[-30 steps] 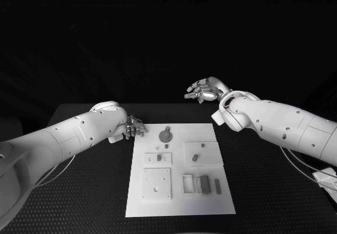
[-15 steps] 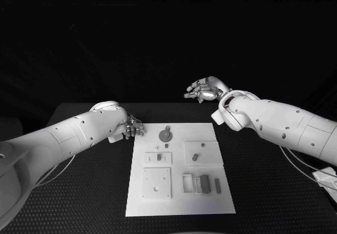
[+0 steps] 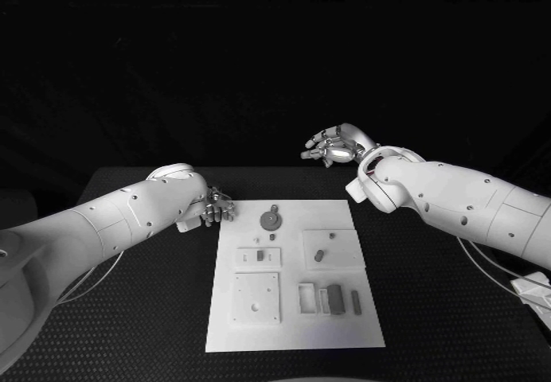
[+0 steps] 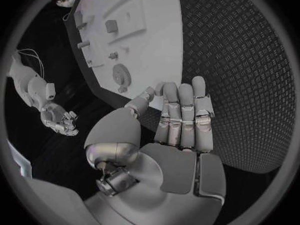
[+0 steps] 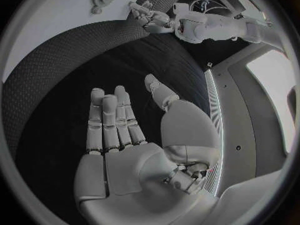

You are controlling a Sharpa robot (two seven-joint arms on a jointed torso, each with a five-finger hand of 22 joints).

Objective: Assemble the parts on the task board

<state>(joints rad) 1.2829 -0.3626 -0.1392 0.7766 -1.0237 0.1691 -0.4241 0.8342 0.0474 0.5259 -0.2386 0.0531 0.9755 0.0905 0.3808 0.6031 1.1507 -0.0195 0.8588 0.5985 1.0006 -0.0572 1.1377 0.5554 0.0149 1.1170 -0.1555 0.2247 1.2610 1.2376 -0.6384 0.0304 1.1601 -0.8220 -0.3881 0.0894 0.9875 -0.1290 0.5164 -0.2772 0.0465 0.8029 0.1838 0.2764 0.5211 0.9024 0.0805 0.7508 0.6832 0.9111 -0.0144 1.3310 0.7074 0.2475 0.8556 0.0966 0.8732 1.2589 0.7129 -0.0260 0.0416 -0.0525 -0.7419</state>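
No part picked up, so assembly looks unstarted. Left hand (image 3: 218,207) empty, fingers straight and apart, just beside the board (image 3: 293,318). Right hand (image 3: 335,146) empty, loosely spread, raised beyond the desk (image 3: 138,318). Parts lie on the board; gear (image 3: 271,220) nearest. Next: reach and grasp one.

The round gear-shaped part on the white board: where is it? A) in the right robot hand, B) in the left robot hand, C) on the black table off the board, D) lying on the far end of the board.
D: the round gear-shaped part lies on the far end of the white task board, while the left robot hand and the right robot hand both hold nothing.
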